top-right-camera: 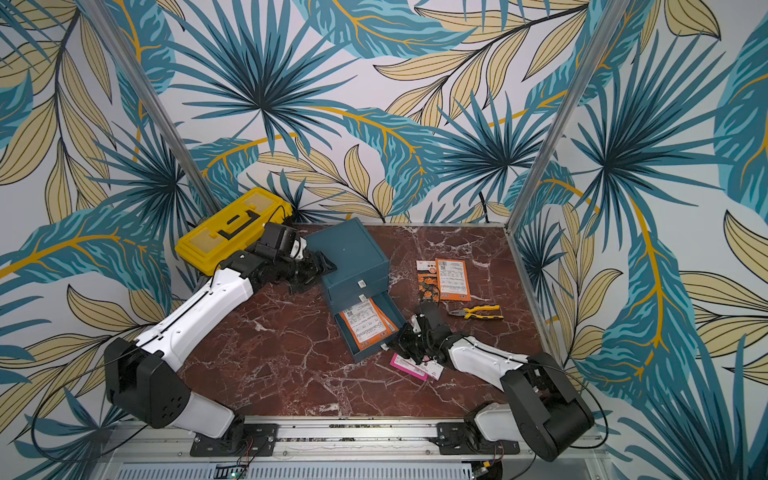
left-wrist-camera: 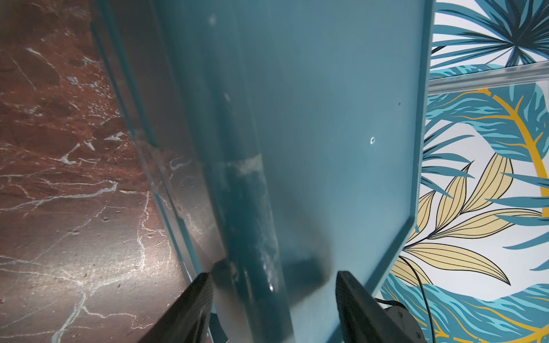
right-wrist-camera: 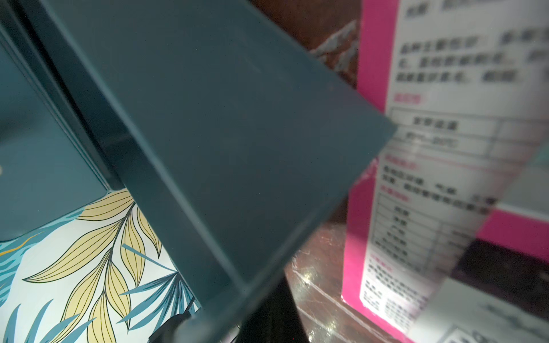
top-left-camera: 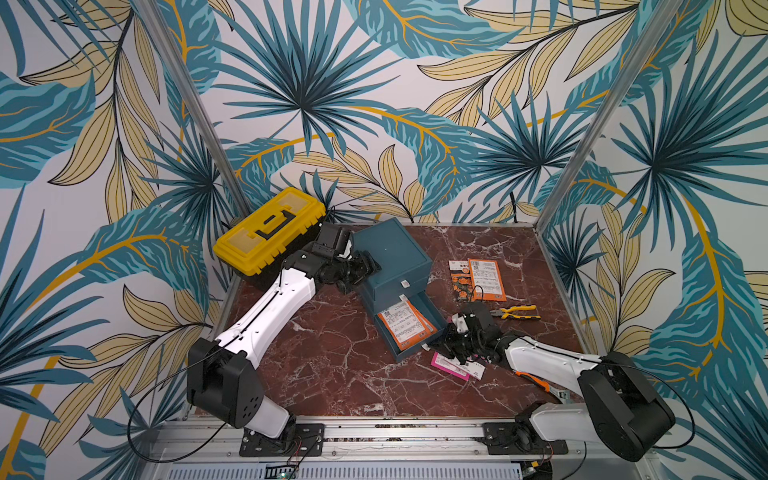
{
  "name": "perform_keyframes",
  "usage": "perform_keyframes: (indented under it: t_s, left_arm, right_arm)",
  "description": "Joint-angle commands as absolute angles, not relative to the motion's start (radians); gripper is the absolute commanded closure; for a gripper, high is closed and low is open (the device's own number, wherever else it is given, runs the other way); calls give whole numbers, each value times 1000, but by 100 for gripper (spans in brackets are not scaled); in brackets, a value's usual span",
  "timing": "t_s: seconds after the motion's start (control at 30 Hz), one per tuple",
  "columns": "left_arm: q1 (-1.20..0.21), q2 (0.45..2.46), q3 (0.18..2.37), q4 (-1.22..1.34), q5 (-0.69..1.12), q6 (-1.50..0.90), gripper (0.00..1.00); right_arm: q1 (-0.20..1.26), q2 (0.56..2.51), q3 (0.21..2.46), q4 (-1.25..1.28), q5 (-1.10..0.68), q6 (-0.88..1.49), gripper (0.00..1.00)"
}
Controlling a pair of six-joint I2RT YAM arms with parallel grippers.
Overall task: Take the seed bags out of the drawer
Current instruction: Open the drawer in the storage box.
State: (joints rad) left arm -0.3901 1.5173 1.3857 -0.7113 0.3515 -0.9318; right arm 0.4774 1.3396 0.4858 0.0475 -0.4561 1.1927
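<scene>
Seed bags (top-left-camera: 487,279): you can count six
Pliers (top-left-camera: 515,311): one
Wrench (top-left-camera: 534,379): one
Toolbox (top-left-camera: 270,228): one
Drawers (top-left-camera: 409,353): two

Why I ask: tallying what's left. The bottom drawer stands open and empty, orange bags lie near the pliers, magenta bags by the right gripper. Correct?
The bottom drawer is open but not empty: both top views show orange seed bags lying in it. The orange bags near the pliers and the magenta bags by the right gripper are as you say.
</scene>
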Motion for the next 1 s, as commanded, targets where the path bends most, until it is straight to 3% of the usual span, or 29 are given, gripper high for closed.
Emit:
perform_keyframes:
  t_s: [0.0, 0.27, 0.33, 0.37, 0.5, 0.57, 0.83, 0.97]
  left_arm:
    - [-398, 1523, 1379, -664, 378, -928, 30]
    - [-399, 1526, 1376, -658, 386, -927, 30]
    - [-400, 1529, 1376, -657, 387, -925, 30]
    - [-399, 1528, 1377, -656, 388, -925, 30]
    - [-399, 1531, 1376, -654, 392, -923, 30]
    - [-398, 1533, 1378, -653, 395, -923, 30]
    - [-400, 1529, 1378, -648, 402, -923, 30]
    - [-399, 1528, 1374, -646, 405, -922, 30]
  right_arm:
    - [478, 1312, 458, 48, -446, 1209, 100]
    - [480, 1271, 430, 28, -440, 1212, 100]
    - [480, 1260, 423, 21, -439, 1209, 84]
    - [480, 1253, 420, 3, -433, 1205, 71]
    - [479, 1188, 432, -118, -397, 1162, 50]
    - [478, 1135, 446, -225, -364, 1127, 44]
    - [474, 866, 578, -628, -164, 927, 41]
    - [474, 868, 743, -709, -90, 773, 37]
